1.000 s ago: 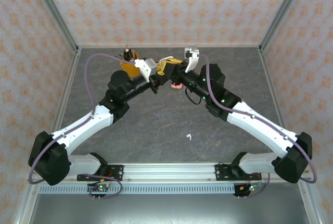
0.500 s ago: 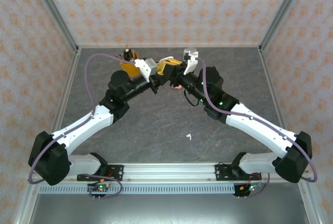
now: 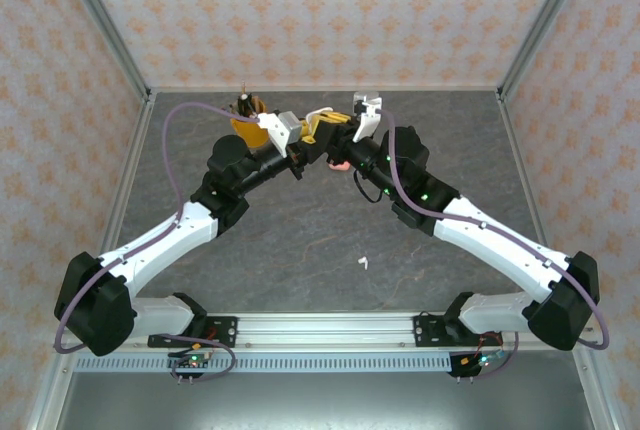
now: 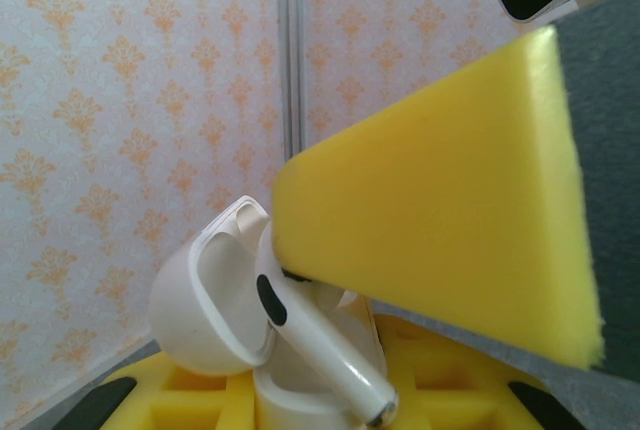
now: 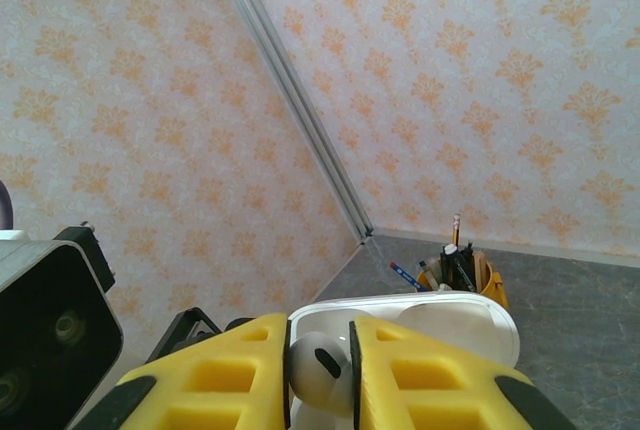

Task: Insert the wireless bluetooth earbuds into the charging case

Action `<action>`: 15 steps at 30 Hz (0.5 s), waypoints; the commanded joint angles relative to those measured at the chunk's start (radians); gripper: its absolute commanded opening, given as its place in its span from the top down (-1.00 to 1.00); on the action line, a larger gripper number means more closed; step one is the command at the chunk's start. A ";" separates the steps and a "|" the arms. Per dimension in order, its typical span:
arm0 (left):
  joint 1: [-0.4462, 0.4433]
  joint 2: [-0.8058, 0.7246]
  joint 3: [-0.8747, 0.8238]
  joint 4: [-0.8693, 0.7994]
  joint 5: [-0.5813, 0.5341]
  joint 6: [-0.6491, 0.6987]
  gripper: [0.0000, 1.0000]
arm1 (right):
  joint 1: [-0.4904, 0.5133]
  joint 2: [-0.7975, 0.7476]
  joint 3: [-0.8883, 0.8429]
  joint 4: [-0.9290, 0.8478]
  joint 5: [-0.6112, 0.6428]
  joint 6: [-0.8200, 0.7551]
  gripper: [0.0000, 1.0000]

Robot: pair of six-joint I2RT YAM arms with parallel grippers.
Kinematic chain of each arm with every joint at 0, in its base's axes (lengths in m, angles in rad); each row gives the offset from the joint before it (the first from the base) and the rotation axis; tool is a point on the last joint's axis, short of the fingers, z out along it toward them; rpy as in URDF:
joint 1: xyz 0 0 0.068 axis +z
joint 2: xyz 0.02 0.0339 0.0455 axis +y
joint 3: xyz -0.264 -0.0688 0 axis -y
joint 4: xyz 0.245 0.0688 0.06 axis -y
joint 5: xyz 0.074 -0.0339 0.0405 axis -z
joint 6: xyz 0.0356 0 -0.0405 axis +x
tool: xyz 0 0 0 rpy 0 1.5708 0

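Nearest the bases, well short of the case [image 4: 205,300]: a loose bud [image 3: 362,262] lies flat on the table [image 3: 300,240], untouched.

At the case itself: L claw [image 4: 320,405] is clamped on the case body, lid open. R claw [image 5: 320,338] is pinched on a white bud [image 5: 316,370], head betw. the pads. In the L wrist view the stem slants across the open body, tip low by the wells. Can't tell if it's in one, prob. not seated.

Just on the near side of the case: a pink thing [image 3: 340,163], too hidden to say what.

Beyond the case, to its left: cup [image 3: 245,107] w/ pencils.

Risks, as I judge them:
- Stem is off-axis, so pushing down could jam it on the well rim.
- A round head in soft pads may roll, and the bud could pop out and drop.
- A side load could twist the case in the L claw's grip.
- R pad is close to the lid and could knock it shut.
- Letting go before the bud seats would leave it falling out.
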 commanded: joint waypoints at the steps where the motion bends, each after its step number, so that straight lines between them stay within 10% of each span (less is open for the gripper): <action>1: -0.008 -0.017 0.036 0.075 0.029 -0.003 1.00 | -0.010 0.012 0.038 -0.016 0.027 -0.009 0.58; 15: -0.008 -0.018 0.019 0.081 -0.010 -0.021 1.00 | -0.017 0.016 0.011 -0.052 0.041 0.023 0.59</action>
